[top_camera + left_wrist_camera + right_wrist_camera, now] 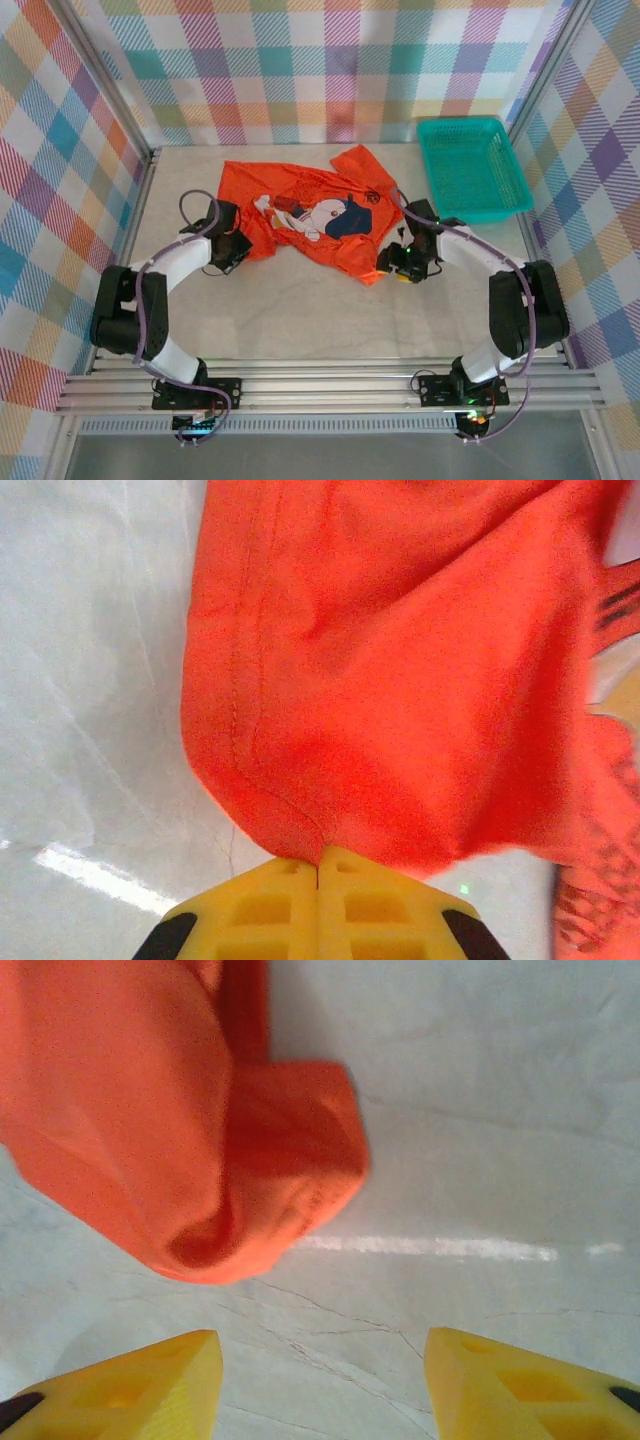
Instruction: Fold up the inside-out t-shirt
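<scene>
The orange-red t-shirt [310,215] lies crumpled at the table's middle back, its cartoon print facing up. My left gripper [238,250] is at the shirt's near left corner, shut on a pinch of the hemmed edge [300,820]; its yellow fingers [270,900] meet with cloth caught between them. My right gripper [400,268] stands open at the shirt's near right corner. A rounded fold of cloth [230,1190] lies just ahead and left of its spread fingertips [150,1380], with bare table between them.
A teal plastic basket [470,165] stands at the back right of the table. Metal frame posts and checkered walls close in the sides and back. The pale tabletop [320,320] in front of the shirt is open room.
</scene>
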### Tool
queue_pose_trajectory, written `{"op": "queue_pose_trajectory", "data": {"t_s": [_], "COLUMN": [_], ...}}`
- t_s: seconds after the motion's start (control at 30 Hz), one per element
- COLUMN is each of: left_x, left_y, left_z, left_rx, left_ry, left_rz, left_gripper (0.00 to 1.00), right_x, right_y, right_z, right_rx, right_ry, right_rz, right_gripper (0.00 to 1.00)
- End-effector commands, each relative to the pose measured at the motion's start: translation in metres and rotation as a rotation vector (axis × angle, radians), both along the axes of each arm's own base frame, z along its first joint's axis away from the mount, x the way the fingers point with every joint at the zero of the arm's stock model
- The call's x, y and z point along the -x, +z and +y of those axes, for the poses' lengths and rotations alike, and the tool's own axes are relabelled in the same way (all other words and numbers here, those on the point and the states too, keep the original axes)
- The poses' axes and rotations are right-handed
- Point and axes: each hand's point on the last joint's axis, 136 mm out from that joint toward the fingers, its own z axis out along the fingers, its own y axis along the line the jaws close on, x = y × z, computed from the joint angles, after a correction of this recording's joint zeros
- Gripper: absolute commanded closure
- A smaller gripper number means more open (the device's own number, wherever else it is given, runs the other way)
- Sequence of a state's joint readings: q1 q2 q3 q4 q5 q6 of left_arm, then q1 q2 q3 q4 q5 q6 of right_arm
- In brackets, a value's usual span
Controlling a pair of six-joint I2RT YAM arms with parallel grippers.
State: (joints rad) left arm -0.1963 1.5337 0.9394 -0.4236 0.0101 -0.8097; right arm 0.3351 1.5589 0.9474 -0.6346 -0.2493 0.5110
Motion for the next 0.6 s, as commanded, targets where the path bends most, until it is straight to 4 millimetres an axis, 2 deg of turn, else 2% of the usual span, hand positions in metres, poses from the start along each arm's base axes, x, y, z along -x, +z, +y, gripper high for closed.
{"op": "queue_pose_trajectory", "data": {"t_s": [0.0,0.13,0.3,0.33,0.4,0.5,0.57], "left_x": [0.01,0.013,0.016,0.017,0.018,0.018,0.017], "left_y": [0.042,0.065,0.067,0.067,0.065,0.066,0.069], "left_z": [0.015,0.02,0.019,0.018,0.018,0.018,0.02], "left_rx": [-0.107,-0.132,-0.118,-0.115,-0.112,-0.115,-0.126], "left_ry": [-0.029,-0.044,-0.057,-0.059,-0.061,-0.068,-0.072], "left_rz": [-0.036,-0.068,-0.07,-0.069,-0.064,-0.063,-0.066], "left_gripper": [1.0,1.0,1.0,1.0,1.0,1.0,1.0], "right_x": [-0.011,-0.023,-0.039,-0.042,-0.046,-0.05,-0.051], "right_y": [-0.002,-0.013,-0.034,-0.038,-0.041,-0.024,0.002], "right_z": [0.014,0.024,0.033,0.035,0.037,0.038,0.041], "right_rx": [-0.076,-0.116,-0.126,-0.129,-0.13,-0.136,-0.138], "right_ry": [0.011,0.011,0.001,-0.001,-0.008,-0.009,0.012], "right_rz": [-0.049,-0.059,-0.029,-0.023,-0.014,-0.031,-0.055], "right_gripper": [0.44,0.43,0.44,0.48,0.68,0.98,1.0]}}
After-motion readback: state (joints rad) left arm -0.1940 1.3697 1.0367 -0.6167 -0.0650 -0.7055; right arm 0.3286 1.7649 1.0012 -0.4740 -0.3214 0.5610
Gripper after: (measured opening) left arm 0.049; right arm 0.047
